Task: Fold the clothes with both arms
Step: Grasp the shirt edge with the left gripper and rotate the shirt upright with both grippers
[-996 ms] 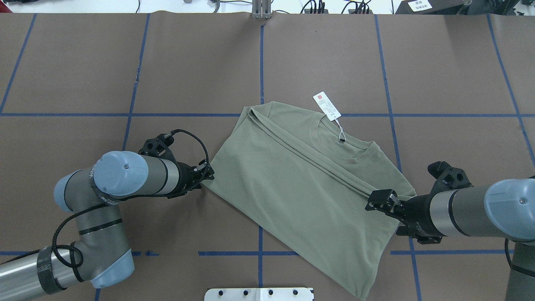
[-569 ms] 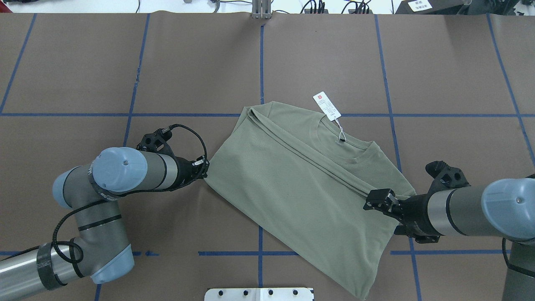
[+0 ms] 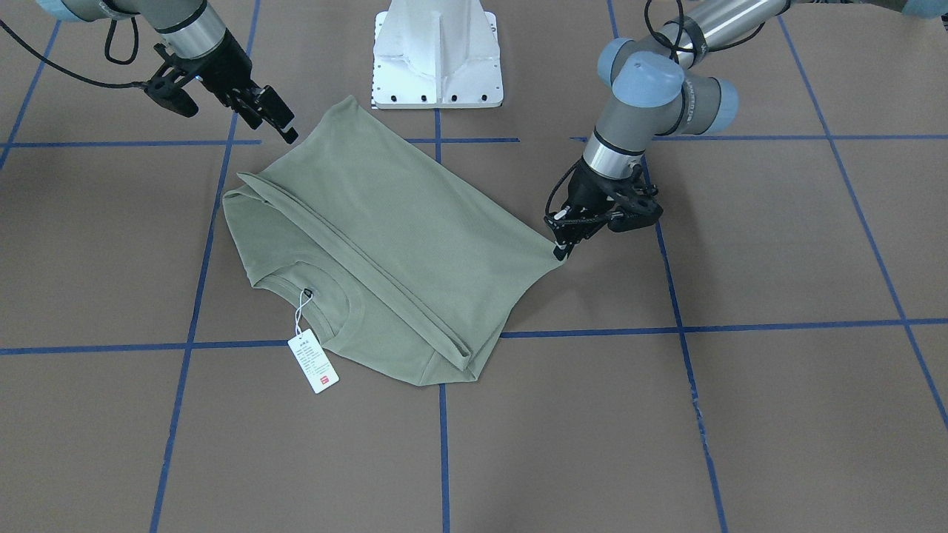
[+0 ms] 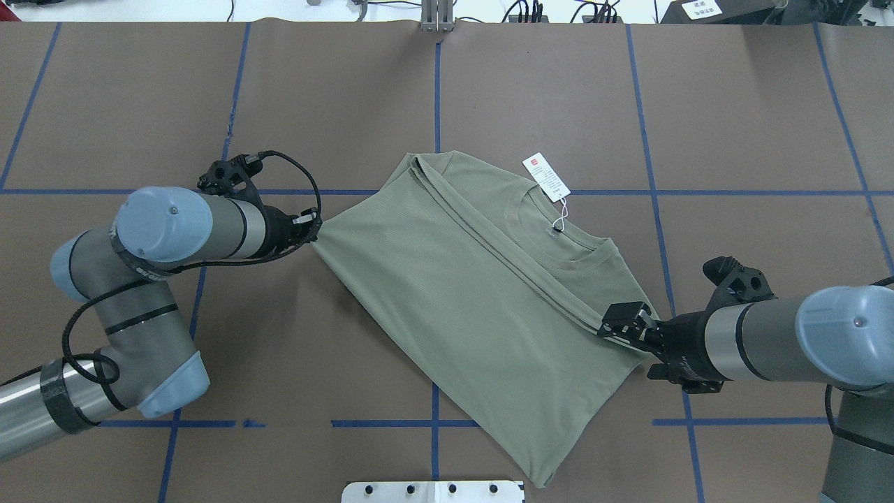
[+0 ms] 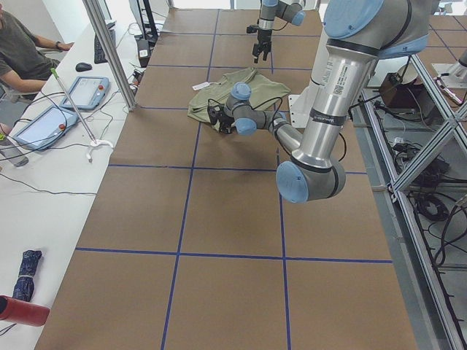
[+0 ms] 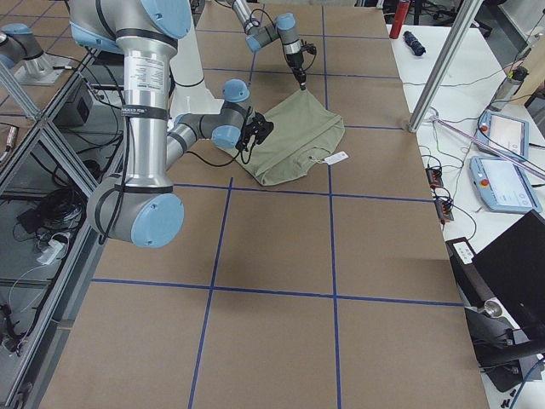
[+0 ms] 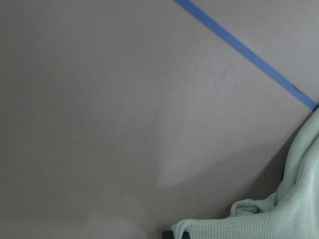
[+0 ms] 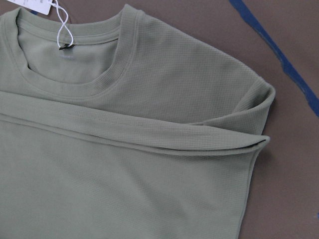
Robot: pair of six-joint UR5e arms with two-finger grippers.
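Since a second ago the left gripper (image 4: 314,229), black and two-fingered on its grey jointed arm, has dragged one corner of the sage-green knit shirt (image 4: 475,300) away from the robot and out toward its left. The whole garment has slid and turned with it across the brown paper-covered table (image 4: 559,91). That gripper is clamped tight on the corner, low at the table surface, and its wrist camera shows a bunch of ribbed cloth gathered right at the fingers. The right gripper (image 4: 616,325) has crept a little further in. It hangs above the shirt's opposite end, over the end of the narrow folded band that runs slantwise across the body. Its jaws look parted and hold nothing, and from its own camera the cloth lies untouched below. The shirt lies flat near the middle of the table, with the round ribbed neckline (image 4: 562,246) on the far side from the robot. The white hang tag with a red mark (image 4: 546,177) lies on the paper just beyond the neckline on its string. The hem corner nearest the robot lies just beside the white pedestal base (image 3: 438,52). A seated person (image 5: 22,51) is at the side desk
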